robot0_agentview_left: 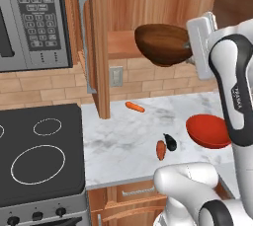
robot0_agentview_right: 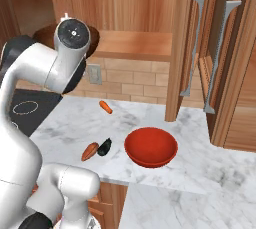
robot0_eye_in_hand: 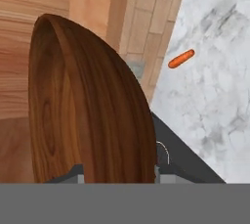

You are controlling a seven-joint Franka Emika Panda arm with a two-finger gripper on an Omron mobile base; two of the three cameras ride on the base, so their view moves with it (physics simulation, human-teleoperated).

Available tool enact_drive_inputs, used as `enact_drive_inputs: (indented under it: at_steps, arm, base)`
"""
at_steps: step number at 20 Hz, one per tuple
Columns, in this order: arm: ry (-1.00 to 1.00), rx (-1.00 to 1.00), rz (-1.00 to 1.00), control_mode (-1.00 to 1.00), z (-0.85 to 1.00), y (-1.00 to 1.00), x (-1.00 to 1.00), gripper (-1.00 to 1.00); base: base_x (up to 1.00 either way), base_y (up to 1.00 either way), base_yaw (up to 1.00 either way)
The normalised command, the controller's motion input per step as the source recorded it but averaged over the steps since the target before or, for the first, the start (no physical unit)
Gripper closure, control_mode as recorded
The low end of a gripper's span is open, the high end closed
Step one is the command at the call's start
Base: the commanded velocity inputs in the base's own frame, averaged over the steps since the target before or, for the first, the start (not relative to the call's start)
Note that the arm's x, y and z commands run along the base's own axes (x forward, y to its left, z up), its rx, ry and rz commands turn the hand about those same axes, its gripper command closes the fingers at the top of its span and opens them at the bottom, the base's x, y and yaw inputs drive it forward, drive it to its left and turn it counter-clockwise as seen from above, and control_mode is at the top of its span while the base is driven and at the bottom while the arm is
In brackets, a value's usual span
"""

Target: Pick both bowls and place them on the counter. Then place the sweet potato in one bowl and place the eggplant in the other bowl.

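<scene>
Light is even and fairly bright all over, with no clear source. Soft shadows sit under the red bowl (robot0_agentview_right: 150,146) and the small vegetables on the counter (robot0_agentview_left: 123,141), below the pincer (robot0_agentview_left: 189,46). The dark wooden bowl (robot0_agentview_left: 163,44) at the pincer carries a dull sheen. Everything is sharp and rendered, without blur, glare or bending at the edges.

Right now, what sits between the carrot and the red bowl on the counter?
Bare marble counter lies between the carrot and the red bowl, seen in the right base view.
</scene>
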Motion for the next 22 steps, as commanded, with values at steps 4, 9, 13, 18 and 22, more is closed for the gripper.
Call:
enact_drive_inputs:
  at_steps: [4,9,13,18,22]
  arm:
    - [0.09,0.0,0.11,-1.0,-0.46,0.03,-0.46,1.0]
    - [0.11,0.0,0.12,-1.0,-0.63,0.06,-0.26,1.0]
    - [0.13,0.0,0.12,-1.0,-0.75,0.27,0.0,1.0]
    - [0.1,0.0,0.12,-1.0,-0.78,0.26,0.01,1.0]
    - [0.11,-0.01,0.08,-1.0,-0.68,0.26,0.08,1.0]
  base:
    - [0.0,0.0,0.0]
    - [0.0,0.0,0.0]
    - [0.0,0.0,0.0]
    - [0.0,0.0,0.0]
    - [0.0,0.0,0.0]
